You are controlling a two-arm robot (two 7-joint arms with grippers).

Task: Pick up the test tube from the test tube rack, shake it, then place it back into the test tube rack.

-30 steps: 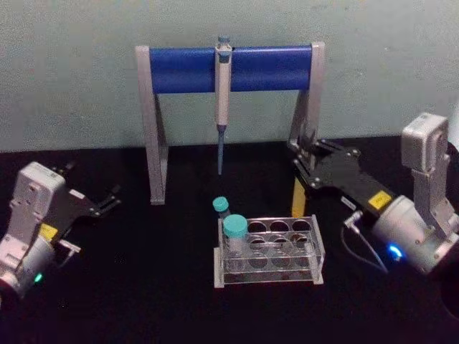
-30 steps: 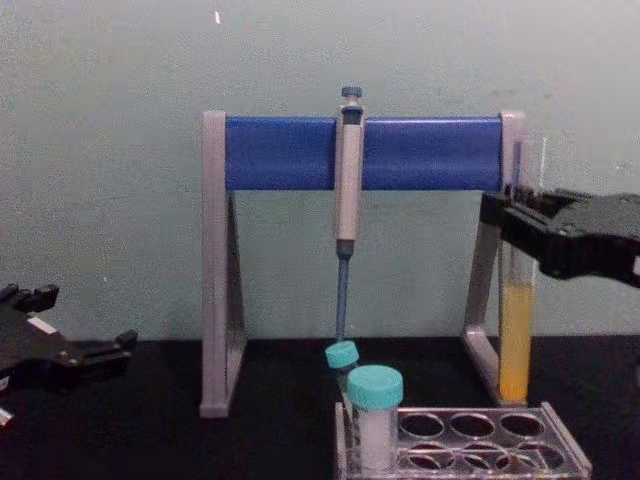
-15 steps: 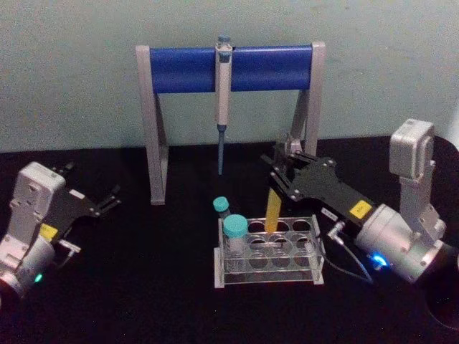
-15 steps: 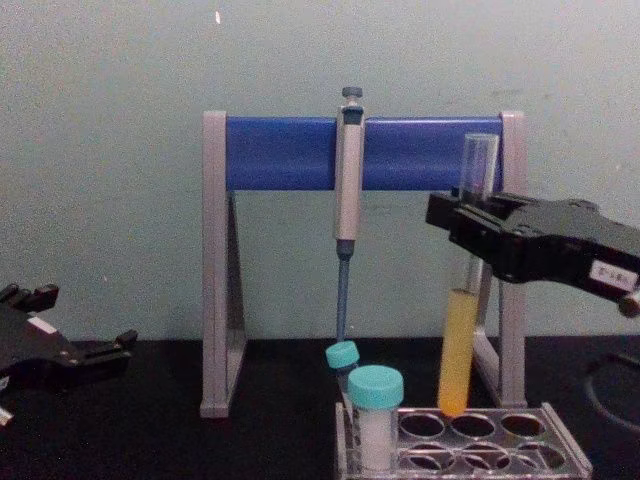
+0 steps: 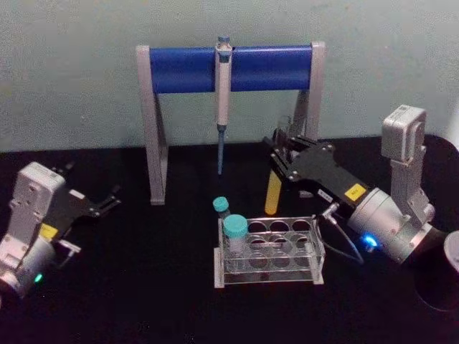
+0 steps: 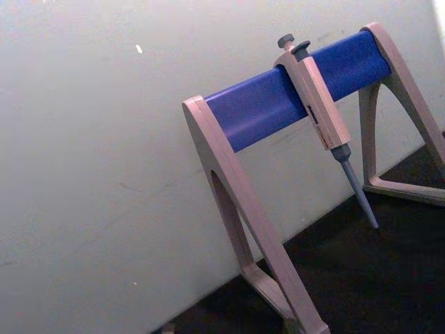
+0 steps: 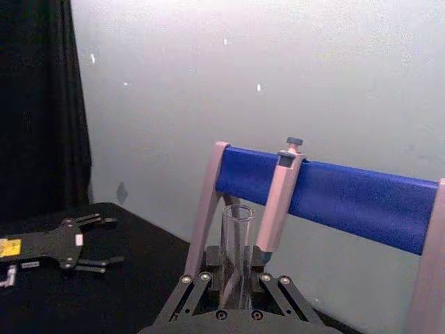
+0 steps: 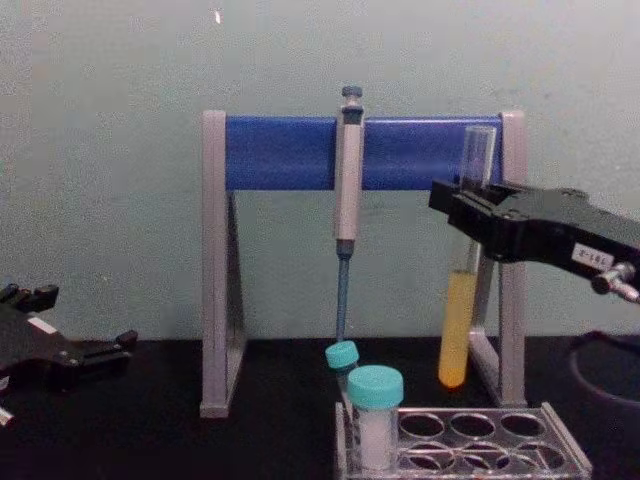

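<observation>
The right gripper (image 5: 280,152) reaches in from the robot's right, its fingers closed on the clear upper part of the test tube (image 5: 273,195), a little below the open mouth. In the chest view the test tube (image 8: 458,325) hangs in the air, leaning slightly with its top toward the robot's right, yellow liquid filling its lower part. Its round bottom is clear of the rack (image 5: 270,276), above the back row and in no hole. The rack (image 8: 565,462) sits on the black bench (image 5: 143,287) in front of a grey-legged stand (image 5: 186,69) with a blue bar, from which a pipette (image 5: 223,93) hangs tip down. Two capped tubes (image 5: 234,228) stand at the rack's left end, one behind the other. The right wrist view shows the test tube's mouth (image 7: 238,223) rising between the fingers (image 7: 206,277). The left gripper (image 5: 112,199) rests low over the bench at the robot's left, well apart from the rack, its fingers (image 7: 106,221) spread and holding nothing.
</observation>
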